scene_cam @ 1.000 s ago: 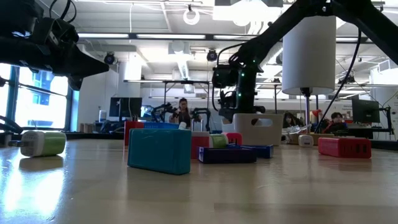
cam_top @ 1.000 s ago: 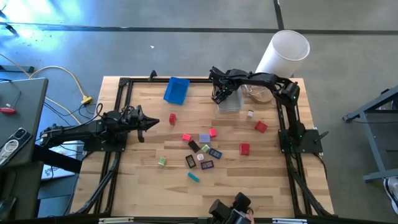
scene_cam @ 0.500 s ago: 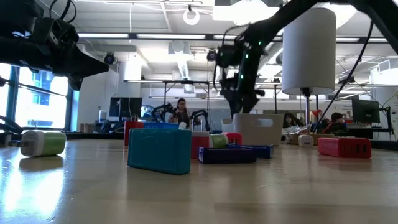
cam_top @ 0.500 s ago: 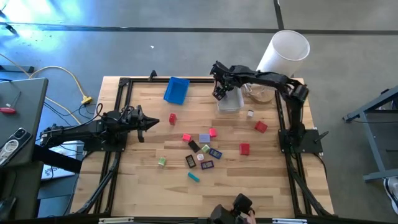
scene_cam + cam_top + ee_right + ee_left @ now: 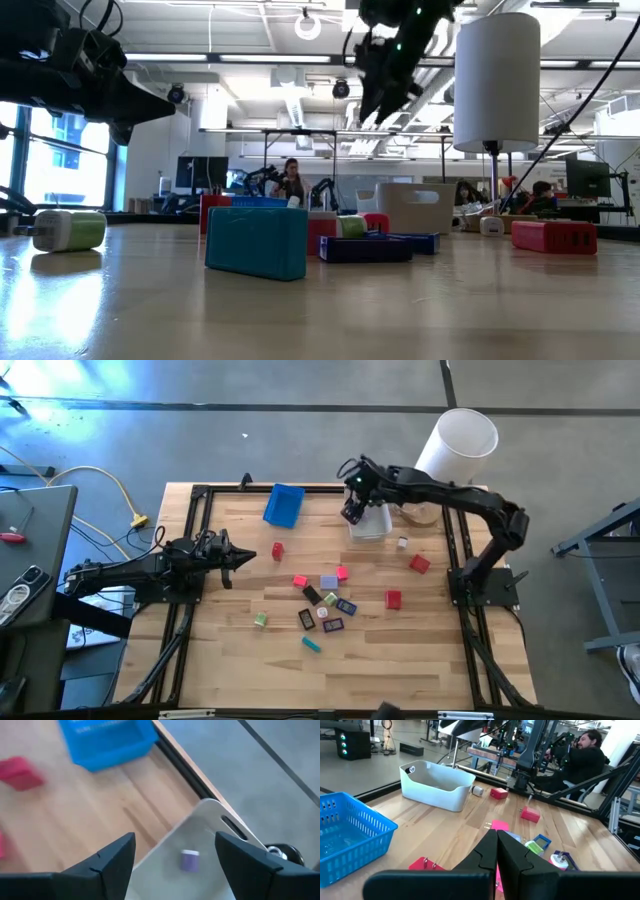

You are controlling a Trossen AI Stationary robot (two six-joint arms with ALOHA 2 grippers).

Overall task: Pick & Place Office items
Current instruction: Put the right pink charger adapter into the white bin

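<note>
The office items point(image 5: 325, 600) lie scattered on the middle of the wooden table: red, pink, purple, green, teal and black pieces, each flat on the top. One small purple piece point(image 5: 189, 860) lies inside the translucent white bin point(image 5: 370, 523). My right gripper point(image 5: 352, 510) point(image 5: 175, 855) hangs open, high above the bin's left end, and holds nothing. In the low view the right gripper point(image 5: 378, 105) is well above the bin point(image 5: 415, 207). My left gripper point(image 5: 245, 556) point(image 5: 496, 840) waits shut over the table's left part, near a red block point(image 5: 277, 549).
A blue tray point(image 5: 284, 505) stands at the far edge, left of the bin. A tall white cylinder point(image 5: 455, 445) and a clear bowl point(image 5: 418, 510) are at the far right corner. Two red blocks point(image 5: 419, 564) point(image 5: 393, 599) lie on the right. People sit beyond the table point(image 5: 580, 760).
My right gripper has risen straight up from inside the white bin to well above it, staying over the bin's left end while its arm stretched out. The left arm has kept still and the items on the table have not moved.
</note>
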